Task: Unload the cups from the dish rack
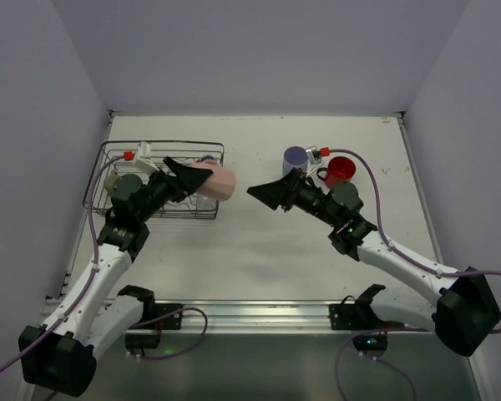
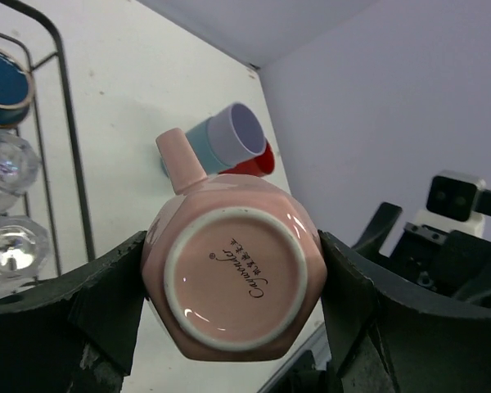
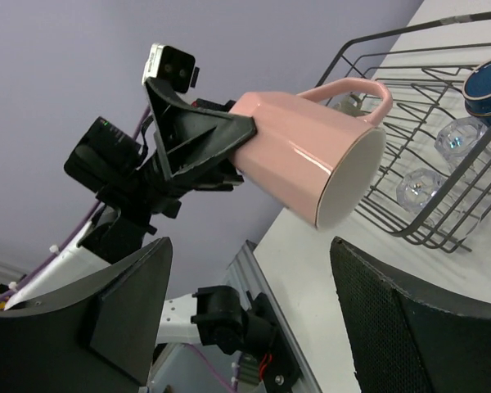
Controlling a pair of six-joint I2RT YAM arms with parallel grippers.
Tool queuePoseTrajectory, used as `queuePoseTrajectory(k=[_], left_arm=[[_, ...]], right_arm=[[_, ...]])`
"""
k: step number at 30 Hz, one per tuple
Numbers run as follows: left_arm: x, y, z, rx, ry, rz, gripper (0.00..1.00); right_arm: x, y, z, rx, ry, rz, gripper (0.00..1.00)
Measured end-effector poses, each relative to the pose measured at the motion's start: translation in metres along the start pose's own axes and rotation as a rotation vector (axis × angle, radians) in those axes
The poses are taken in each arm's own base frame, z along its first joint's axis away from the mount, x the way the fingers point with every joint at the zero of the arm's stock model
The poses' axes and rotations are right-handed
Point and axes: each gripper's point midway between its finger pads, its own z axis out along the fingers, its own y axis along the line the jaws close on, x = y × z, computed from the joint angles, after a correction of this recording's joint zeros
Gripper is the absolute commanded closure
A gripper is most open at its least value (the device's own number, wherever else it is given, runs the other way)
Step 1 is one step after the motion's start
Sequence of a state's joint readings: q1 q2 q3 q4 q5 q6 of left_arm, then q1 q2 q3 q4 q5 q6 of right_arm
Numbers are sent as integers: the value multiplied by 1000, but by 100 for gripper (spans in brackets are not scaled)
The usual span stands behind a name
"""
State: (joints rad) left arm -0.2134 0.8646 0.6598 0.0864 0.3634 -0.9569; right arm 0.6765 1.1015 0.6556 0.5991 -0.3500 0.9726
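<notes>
My left gripper (image 1: 202, 178) is shut on the pale pink cup (image 1: 218, 182), held on its side in the air just right of the black wire dish rack (image 1: 117, 153). In the left wrist view the cup's base (image 2: 233, 278) faces the camera, clamped between both fingers. In the right wrist view the pink cup (image 3: 311, 157) points its mouth toward my right gripper (image 3: 250, 315), which is open and empty. That gripper (image 1: 263, 194) hovers at the table's middle. The lavender tumbler (image 1: 295, 159) and red mug (image 1: 341, 170) stand on the table. A blue cup (image 2: 2, 85) sits in the rack.
Clear glasses (image 2: 6, 164) lie in the rack beside the blue cup; they show in the right wrist view too (image 3: 421, 187). Grey walls close in on the left, right and back of the white table (image 1: 259, 251).
</notes>
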Motion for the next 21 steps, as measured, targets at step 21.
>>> queuePoseTrajectory(k=[21], left_arm=[[71,-87,16,306,113,-36,61]], right_arm=[[3,2,5,-65,-65,122,51]])
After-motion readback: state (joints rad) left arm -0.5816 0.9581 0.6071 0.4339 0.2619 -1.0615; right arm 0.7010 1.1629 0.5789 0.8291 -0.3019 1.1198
